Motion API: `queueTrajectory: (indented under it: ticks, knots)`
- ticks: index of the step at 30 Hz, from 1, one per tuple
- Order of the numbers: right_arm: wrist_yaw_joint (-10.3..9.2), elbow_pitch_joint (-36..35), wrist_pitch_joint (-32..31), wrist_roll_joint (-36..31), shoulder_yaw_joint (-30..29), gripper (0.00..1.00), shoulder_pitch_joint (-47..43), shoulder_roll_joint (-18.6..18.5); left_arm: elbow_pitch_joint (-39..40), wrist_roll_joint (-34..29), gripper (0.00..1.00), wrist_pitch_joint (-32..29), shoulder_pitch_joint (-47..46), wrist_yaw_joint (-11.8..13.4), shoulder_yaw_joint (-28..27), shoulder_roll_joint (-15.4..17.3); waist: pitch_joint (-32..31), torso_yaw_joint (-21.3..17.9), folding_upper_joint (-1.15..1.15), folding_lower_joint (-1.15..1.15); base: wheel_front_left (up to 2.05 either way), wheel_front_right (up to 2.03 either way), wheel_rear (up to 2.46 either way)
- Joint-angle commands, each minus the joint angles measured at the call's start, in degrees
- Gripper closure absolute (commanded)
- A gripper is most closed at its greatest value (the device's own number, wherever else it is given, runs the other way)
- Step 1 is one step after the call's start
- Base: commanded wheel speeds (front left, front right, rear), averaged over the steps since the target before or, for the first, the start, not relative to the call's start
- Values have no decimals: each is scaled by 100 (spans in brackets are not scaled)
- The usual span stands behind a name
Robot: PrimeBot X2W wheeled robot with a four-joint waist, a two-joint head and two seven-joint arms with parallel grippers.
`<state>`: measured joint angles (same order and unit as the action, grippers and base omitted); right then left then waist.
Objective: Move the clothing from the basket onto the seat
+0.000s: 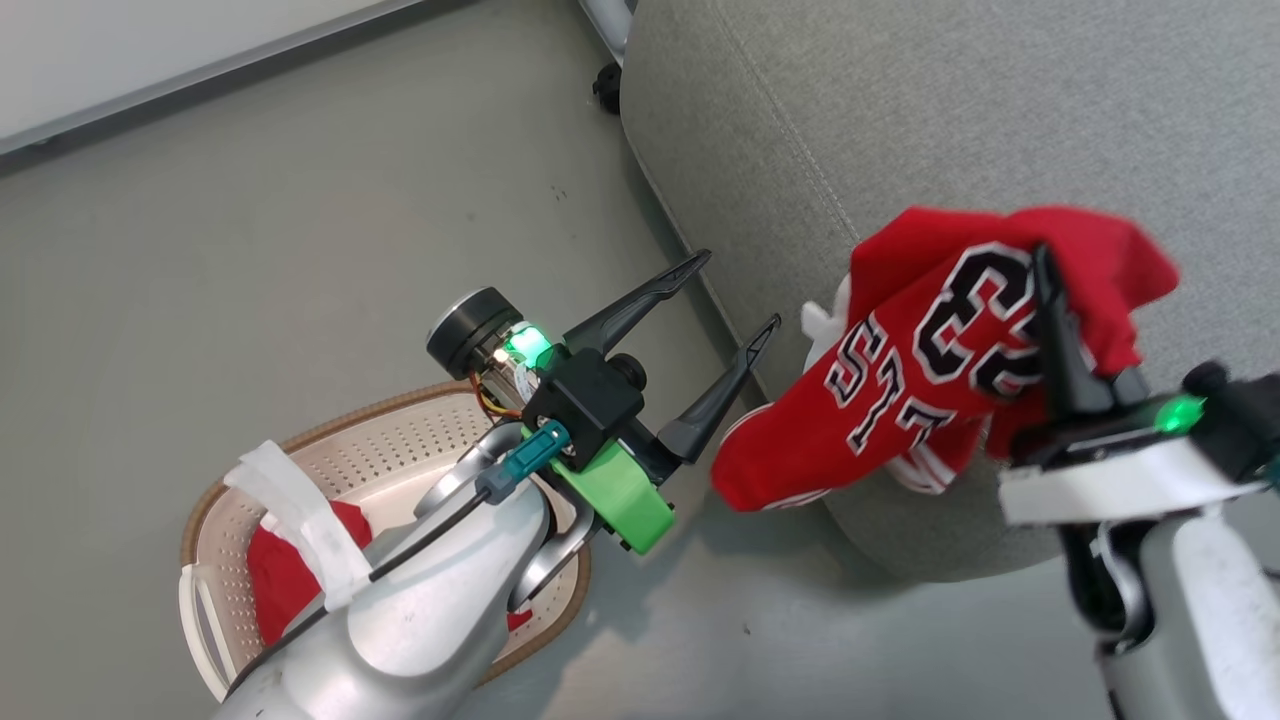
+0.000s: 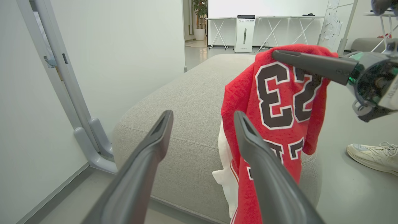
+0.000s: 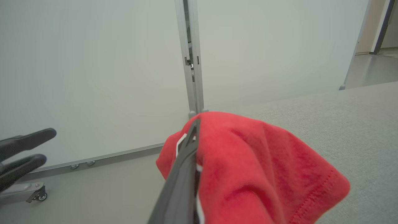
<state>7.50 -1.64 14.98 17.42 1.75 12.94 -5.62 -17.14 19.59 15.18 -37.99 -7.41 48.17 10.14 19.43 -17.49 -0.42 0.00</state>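
Right gripper (image 1: 1045,268) clamps the jersey (image 1: 900,380) at the seat (image 1: 900,100) corner, left gripper (image 1: 740,288) wide open. Head view catches the basket (image 1: 400,440); left wrist, a sneaker (image 2: 373,155).

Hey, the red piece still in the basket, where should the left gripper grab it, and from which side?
Pinch the red piece at its exposed hump, coming straight down with the open left gripper. The basket walls ring it, so a side approach looks blocked, and crumpled cloth probably offers a fold on top. The left forearm hides the rest.
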Motion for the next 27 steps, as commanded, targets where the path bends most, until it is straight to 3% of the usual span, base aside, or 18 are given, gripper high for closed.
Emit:
queueTrajectory:
  ticks: [1,12,17,27]
  knots:
    - [-2,-88,17,-32,-119,100,243,-106,1,-67,0,-5,-65,21,-20,62,75,26,42,0,0,0,0]
    - [-4,-13,17,-183,-1001,100,1865,-880,95,-164,0,-31,-303,79,-15,156,683,207,42,0,0,0,0]
    - [-4,145,17,-245,-1349,100,2748,-1399,174,-233,0,-76,-460,97,-13,217,1082,348,42,0,0,0,0]
    - [-4,997,17,-243,-1434,100,4654,-2307,352,-348,0,-159,-749,123,-17,351,1785,443,42,0,0,0,0]
